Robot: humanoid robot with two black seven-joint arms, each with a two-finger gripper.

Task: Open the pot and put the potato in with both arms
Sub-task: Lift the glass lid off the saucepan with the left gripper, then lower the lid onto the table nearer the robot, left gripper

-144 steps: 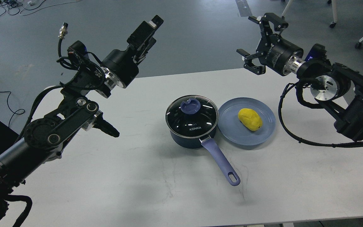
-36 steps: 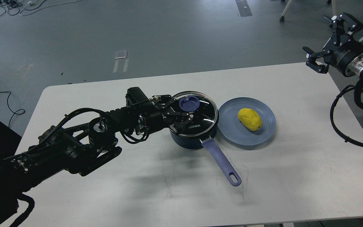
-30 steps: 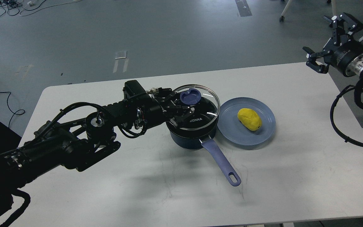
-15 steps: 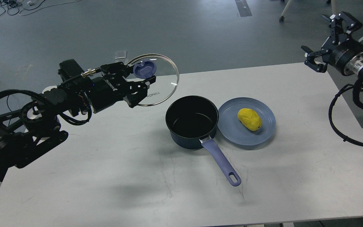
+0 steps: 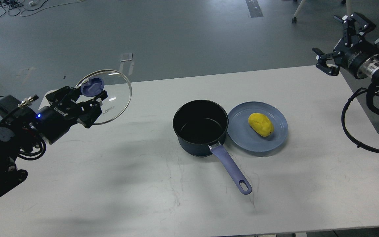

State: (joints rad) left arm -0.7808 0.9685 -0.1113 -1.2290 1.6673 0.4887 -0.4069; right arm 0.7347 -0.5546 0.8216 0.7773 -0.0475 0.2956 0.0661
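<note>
Holding the glass lid [image 5: 105,97] by its blue knob [image 5: 92,88], the left gripper [image 5: 86,100] sits at the left of the frame, its black fingers clamped around the knob so that the lid hangs tilted above the upper left corner of the white table [image 5: 143,184], with the word "KONKA" readable through the glass. At the centre of the frame the pot [image 5: 200,128] stands uncovered on the table, its black inside showing, and its lavender-blue handle [image 5: 230,168] runs toward the lower right, ending in a hole. Just to the right of the pot, with its rim touching or almost touching the pot's wall, lies the flat blue plate [image 5: 276,138], and the yellow potato [image 5: 260,124] rests on it, slightly above and right of the plate's middle. In the upper right corner of the frame the right gripper [image 5: 339,42] is raised over the table's far right edge, well apart from the plate, its fingers spread wide with nothing between them; behind it a silver wrist ring [image 5: 370,67] and a looping black cable [image 5: 350,131] are visible. Grey floor fills the top of the frame.
</note>
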